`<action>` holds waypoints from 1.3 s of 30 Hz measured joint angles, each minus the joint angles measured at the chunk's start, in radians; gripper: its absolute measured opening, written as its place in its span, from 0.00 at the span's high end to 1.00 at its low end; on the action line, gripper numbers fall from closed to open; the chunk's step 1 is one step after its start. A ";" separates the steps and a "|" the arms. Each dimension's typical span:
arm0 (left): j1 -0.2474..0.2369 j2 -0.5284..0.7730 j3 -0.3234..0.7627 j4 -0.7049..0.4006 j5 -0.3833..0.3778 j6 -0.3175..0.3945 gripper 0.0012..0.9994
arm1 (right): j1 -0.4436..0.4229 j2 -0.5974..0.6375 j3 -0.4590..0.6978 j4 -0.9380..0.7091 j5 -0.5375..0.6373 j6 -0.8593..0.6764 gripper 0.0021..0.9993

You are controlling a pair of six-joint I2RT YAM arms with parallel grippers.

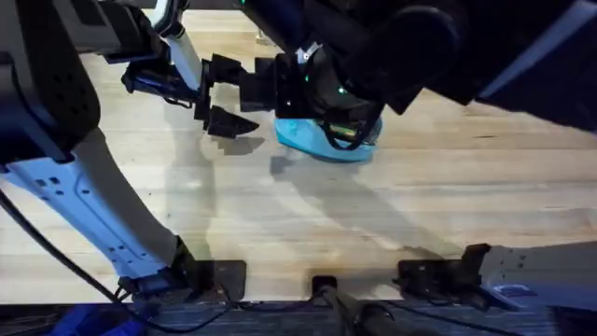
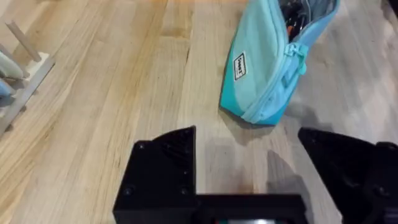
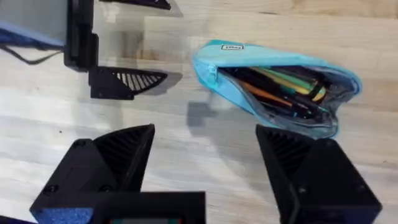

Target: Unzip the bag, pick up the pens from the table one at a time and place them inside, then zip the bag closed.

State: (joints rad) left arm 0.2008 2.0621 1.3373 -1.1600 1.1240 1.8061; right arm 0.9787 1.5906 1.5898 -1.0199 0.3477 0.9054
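though right arm hides most of bag [image 1: 322, 142], pens [image 3: 280, 87] visible inside; both fingers apart.

We see a pale plank table [image 3: 186, 149]; on it lies the bag [image 3: 273, 87], unzipped, pens [image 3: 280, 87] inside, with a rack [image 2: 22, 74] near one edge.

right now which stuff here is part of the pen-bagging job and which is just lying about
Part of the job:
- the bag, lying unzipped on the table
- the pens, already inside the bag
- the left hand and the right hand, both open near the bag

Just lying about:
- the rack at the table's edge, apart from the bag
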 joint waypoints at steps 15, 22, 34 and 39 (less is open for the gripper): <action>0.000 0.000 0.000 -0.008 0.000 0.000 0.01 | 0.020 0.064 0.000 0.019 -0.013 0.068 0.00; 0.000 0.000 0.000 -0.008 0.000 0.000 0.01 | 0.020 0.119 0.000 0.041 -0.023 0.124 0.00; 0.000 0.000 0.000 -0.008 0.000 0.000 0.01 | 0.002 0.213 0.000 0.087 -0.030 0.182 0.00; 0.004 0.000 0.000 -0.008 0.000 0.000 0.01 | -0.028 0.268 0.000 0.112 -0.031 0.202 0.00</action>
State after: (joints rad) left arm 0.2051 2.0621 1.3373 -1.1679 1.1240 1.8061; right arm 0.9507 1.8582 1.5898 -0.9081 0.3168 1.1072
